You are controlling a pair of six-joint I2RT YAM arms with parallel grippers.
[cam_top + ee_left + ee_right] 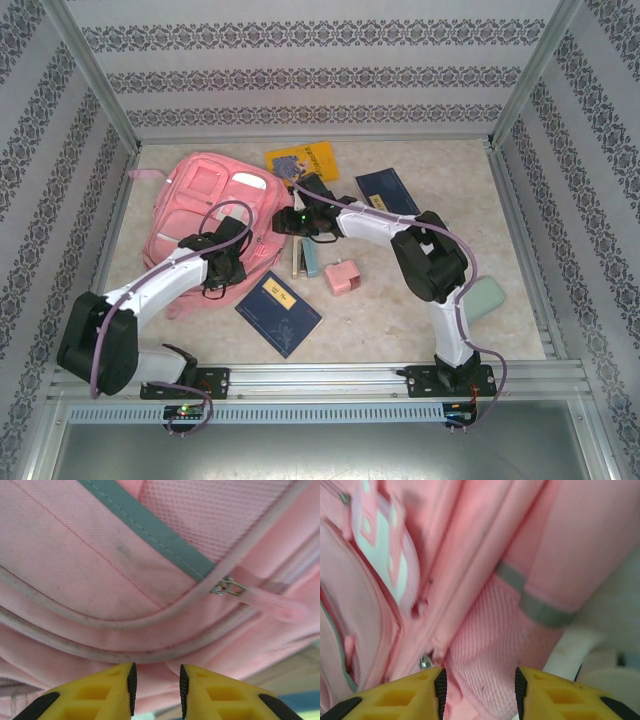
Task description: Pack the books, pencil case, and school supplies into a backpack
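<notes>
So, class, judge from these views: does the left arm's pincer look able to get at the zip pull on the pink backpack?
Probably yes. The left pincer is open close to the backpack, and the zip pull sits just ahead, off to one side, with nothing between them.

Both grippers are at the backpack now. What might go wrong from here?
1. The left gripper is open over plain fabric; the zipper pull lies off to one side, so closing here would likely pinch cloth.
2. The backpack is soft and looks unpinned; a tug may drag it rather than open it.
3. The right arm passes close by the stapler and pink block; a low retreat may knock them.
</notes>
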